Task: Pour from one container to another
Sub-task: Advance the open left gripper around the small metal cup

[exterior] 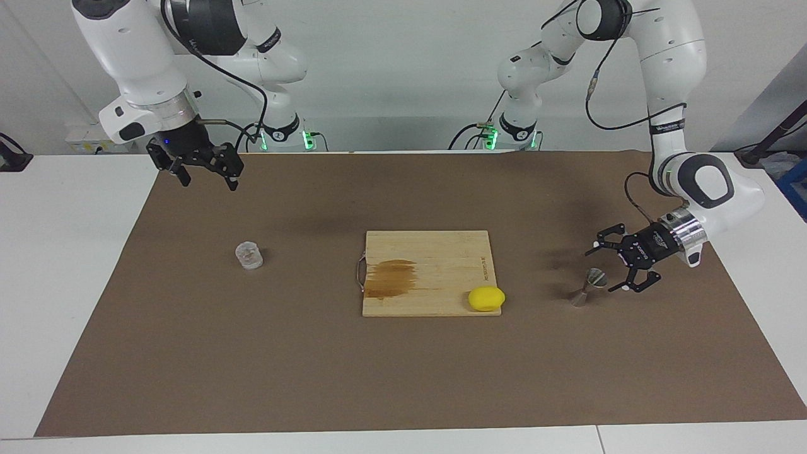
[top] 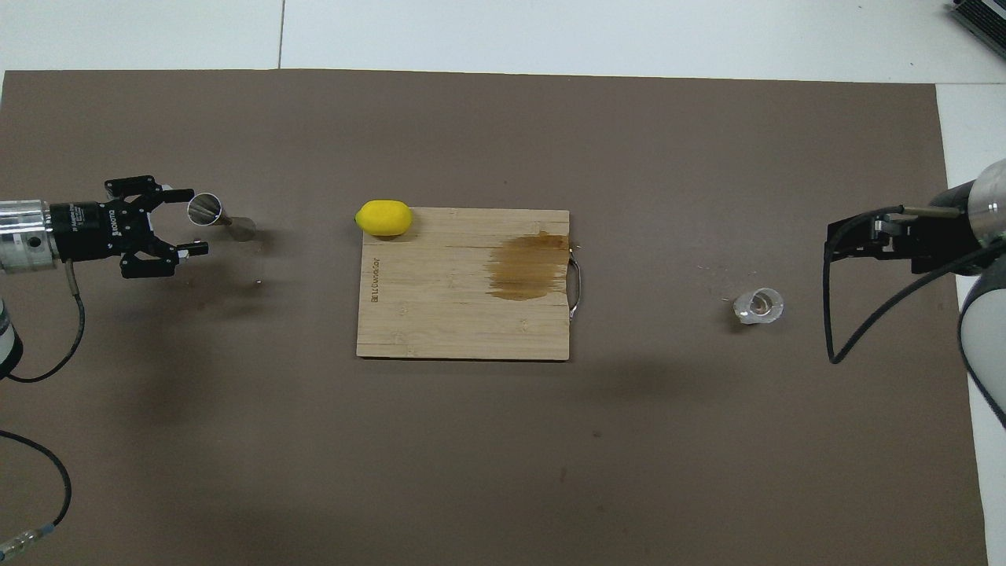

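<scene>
In the facing view the left end effector (exterior: 606, 267) sits low and turned sideways, its fingers apart and just beside the upper cone of the steel jigger (exterior: 587, 287); that level approach probably suits a grasp on the cup that leaves its mouth free. The jigger stands on the brown mat toward the left arm's end of the desk (exterior: 57, 265). The glass tumbler (exterior: 249, 255) stands toward the right arm's end, with the right end effector (exterior: 205, 169) raised over the mat, fingers spread and empty. Between them a wooden cutting board (exterior: 441, 252) carries a brown stain and a yellow lump (exterior: 485, 298) at its corner.

In the overhead view the left end effector (top: 189, 222) flanks the jigger's (top: 216, 216) rim. The tumbler (top: 759, 306) stands apart from the right end effector (top: 845, 248). Lettering on the board (top: 464, 314) and on the left end effector's body is too small to read.
</scene>
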